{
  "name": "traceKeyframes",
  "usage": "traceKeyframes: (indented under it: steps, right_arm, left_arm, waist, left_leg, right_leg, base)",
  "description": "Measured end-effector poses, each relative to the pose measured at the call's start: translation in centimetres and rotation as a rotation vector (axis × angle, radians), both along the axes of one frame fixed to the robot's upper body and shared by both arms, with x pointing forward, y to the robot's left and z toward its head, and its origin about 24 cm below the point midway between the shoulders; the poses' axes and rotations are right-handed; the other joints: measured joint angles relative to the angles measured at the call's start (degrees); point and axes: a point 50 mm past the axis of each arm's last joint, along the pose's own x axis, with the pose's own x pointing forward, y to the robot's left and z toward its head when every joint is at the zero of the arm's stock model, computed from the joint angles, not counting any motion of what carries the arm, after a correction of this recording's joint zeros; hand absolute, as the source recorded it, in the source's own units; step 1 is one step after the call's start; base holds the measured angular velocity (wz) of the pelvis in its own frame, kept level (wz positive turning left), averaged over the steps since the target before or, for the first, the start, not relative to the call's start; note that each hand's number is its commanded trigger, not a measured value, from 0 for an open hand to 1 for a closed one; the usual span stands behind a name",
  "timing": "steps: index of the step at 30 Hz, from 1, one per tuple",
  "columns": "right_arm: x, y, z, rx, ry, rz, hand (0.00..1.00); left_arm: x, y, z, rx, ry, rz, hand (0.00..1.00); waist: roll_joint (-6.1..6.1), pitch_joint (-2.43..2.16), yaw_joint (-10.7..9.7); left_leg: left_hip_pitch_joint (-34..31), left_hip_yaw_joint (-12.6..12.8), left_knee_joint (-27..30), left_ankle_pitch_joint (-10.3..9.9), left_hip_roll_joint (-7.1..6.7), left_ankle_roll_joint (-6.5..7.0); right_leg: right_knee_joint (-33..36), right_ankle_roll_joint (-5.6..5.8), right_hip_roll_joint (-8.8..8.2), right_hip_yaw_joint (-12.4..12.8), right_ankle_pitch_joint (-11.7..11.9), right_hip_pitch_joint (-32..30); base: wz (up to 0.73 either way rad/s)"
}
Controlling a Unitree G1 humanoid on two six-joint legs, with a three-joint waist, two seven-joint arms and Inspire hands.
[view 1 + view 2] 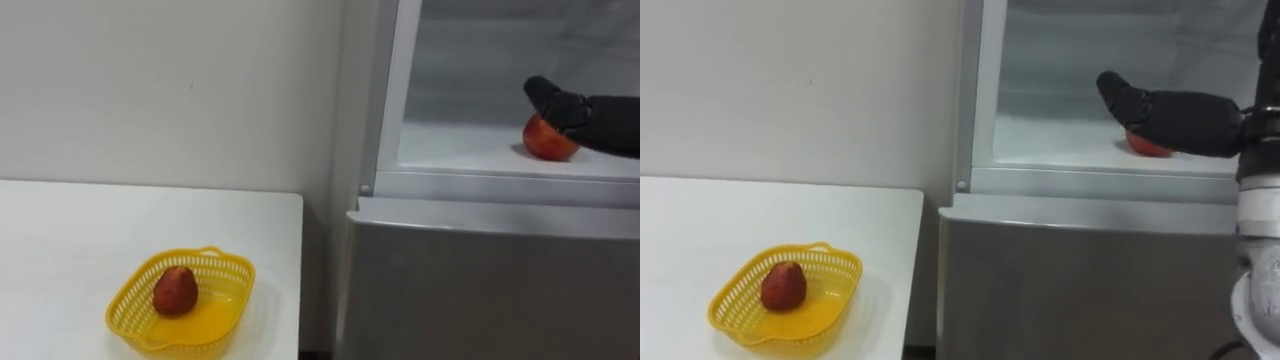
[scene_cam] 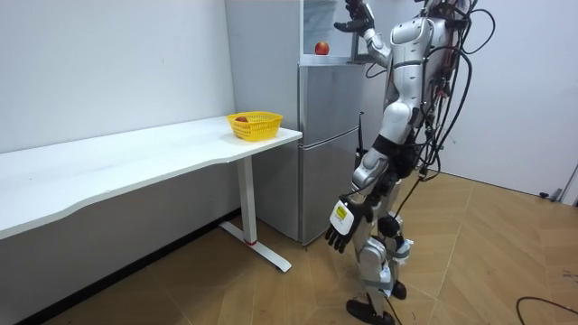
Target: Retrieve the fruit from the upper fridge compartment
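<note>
A yellow basket (image 1: pixel 232 268) with a red fruit (image 1: pixel 175 290) sits on the counter (image 1: pixel 80 230) at 7 o'clock, while at 2 o'clock the right hand (image 1: pixel 572 108) lies over the apple (image 1: pixel 545 143) on the upper fridge shelf (image 1: pixel 450 150), its grip fully open, and the left hand (image 2: pixel 341 233) hangs relaxed.

Robot stands upright. Right arm raised above shoulder height, reaching forward; right hand (image 1: pixel 585 115) upright, fingers stretched out, not curled. Left arm hangs at side; left hand (image 2: pixel 338 233) beside thigh, fingers loose.
</note>
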Motion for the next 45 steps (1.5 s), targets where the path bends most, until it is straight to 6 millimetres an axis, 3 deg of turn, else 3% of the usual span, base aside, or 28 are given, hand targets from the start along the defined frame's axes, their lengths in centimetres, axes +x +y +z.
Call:
traceKeyframes:
  steps: [1,8,13,17,20,23,27,42,45]
  right_arm:
    - [0.2,-0.2,-0.3,-0.001,0.026,-0.004,0.0]
    - [1.1,-2.0,-1.4,-0.01,0.133,-0.057,0.0]
    - [1.5,-3.3,-1.4,-0.005,0.181,-0.077,0.0]
    - [2.4,-3.7,-0.3,0.031,0.165,-0.08,0.0]
    - [3.6,-5.1,-0.2,0.089,0.202,-0.106,0.0]
    - [4.3,-6.9,-0.3,0.132,0.268,-0.153,0.0]
    - [4.9,-7.2,-0.5,0.124,0.31,-0.165,0.0]
    - [5.0,-7.9,-1.4,0.202,0.341,-0.158,0.0]
    - [5.0,-8.8,-2.3,0.251,0.37,-0.175,0.0]
  left_arm:
    - [0.0,0.0,0.0,-0.002,0.001,0.001,0.0]
    - [-0.3,0.2,0.0,0.006,0.008,0.002,0.0]
    - [-0.3,0.5,0.1,0.017,0.009,0.001,0.0]
    - [-0.4,0.8,0.3,0.019,0.005,0.001,0.0]
    - [-0.4,0.9,0.5,0.025,0.004,0.005,0.0]
    - [-0.8,1.2,0.5,0.033,0.016,0.008,0.0]
    - [-1.4,1.3,0.5,0.035,0.035,0.013,0.0]
    - [-1.3,1.6,0.7,0.04,0.041,0.01,0.0]
    - [-1.2,1.7,0.7,0.044,0.037,0.01,0.0]
  waist:
    - [-0.16,0.13,0.03]
    - [-1.68,-0.72,0.26]
    - [-2.36,-0.53,1.29]
    - [-3.01,-0.22,1.28]
    - [-3.81,-0.71,1.31]
    - [-4.33,-0.81,1.88]
    - [-4.53,-0.76,1.54]
    - [-4.32,-0.78,1.82]
    - [-4.27,-0.77,2.23]
  left_leg:
    - [-0.26,-0.04,0.07,0.0,-0.03,0.0]
    - [-0.46,-0.15,0.33,0.07,-0.09,-0.04]
    - [-0.25,-0.38,0.16,0.07,-0.1,-0.04]
    - [-1.48,-0.76,0.34,0.06,-0.12,-0.04]
    - [-2.04,-1.48,0.57,0.08,-0.31,-0.05]
    - [-2.69,-2.07,1.36,0.08,-0.63,-0.05]
    - [-2.87,-3.06,1.65,0.09,-0.71,-0.06]
    - [-4.71,-3.58,2.19,0.09,-0.73,-0.08]
    - [-4.74,-3.57,2.19,0.09,-0.7,-0.09]
  right_leg:
    - [0.0,-0.02,-0.02,-0.03,-0.05,-0.11]
    - [0.04,-0.08,0.02,-0.41,-0.1,-0.55]
    - [-0.01,-0.08,-0.08,-0.65,-0.11,-0.43]
    - [-0.08,-0.08,-0.07,-1.11,-0.17,-0.97]
    - [0.0,-0.11,-0.16,-1.78,-0.28,-1.39]
    - [0.31,-0.1,-0.16,-2.18,-0.28,-1.46]
    - [0.31,-0.1,-0.3,-3.44,-0.29,-1.37]
    - [0.17,-0.12,-0.23,-3.75,-0.27,-2.59]
    - [0.16,-0.12,-0.24,-3.75,-0.27,-2.64]
  base:
    - [0.0]
    - [0.0]
    - [0.01]
    - [0.04]
    - [0.11]
    - [0.11]
    - [0.13]
    - [0.02]
    - [0.0]
